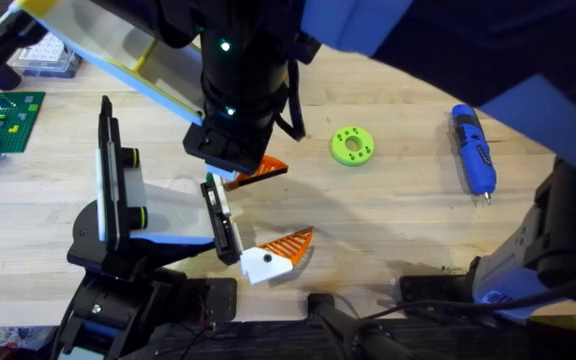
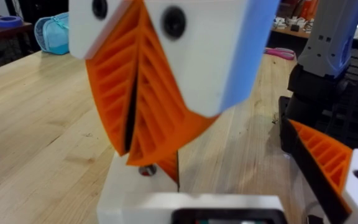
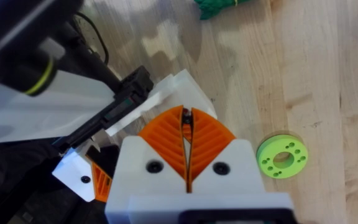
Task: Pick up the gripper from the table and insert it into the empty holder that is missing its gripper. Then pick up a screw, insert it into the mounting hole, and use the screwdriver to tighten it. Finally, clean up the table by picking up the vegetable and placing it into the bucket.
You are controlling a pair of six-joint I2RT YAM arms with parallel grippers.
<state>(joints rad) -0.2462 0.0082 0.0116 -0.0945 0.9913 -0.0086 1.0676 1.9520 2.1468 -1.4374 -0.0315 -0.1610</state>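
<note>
The right gripper (image 3: 186,117) had its orange ribbed pads (image 3: 209,138) pinched together on a small dark screw (image 2: 145,169) (barely showing at the tips), just above the white plastic finger (image 3: 174,92) seated against the narrow black holder bar (image 3: 127,102), left of centre. This was likely the screw-insertion step; next, the screw needed lowering squarely into the mounting hole.

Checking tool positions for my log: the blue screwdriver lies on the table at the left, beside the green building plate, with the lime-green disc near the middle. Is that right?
Not quite. The overhead view shows the screwdriver on the table at the right, far from the building plate. The disc is near the middle, as you said.
</note>
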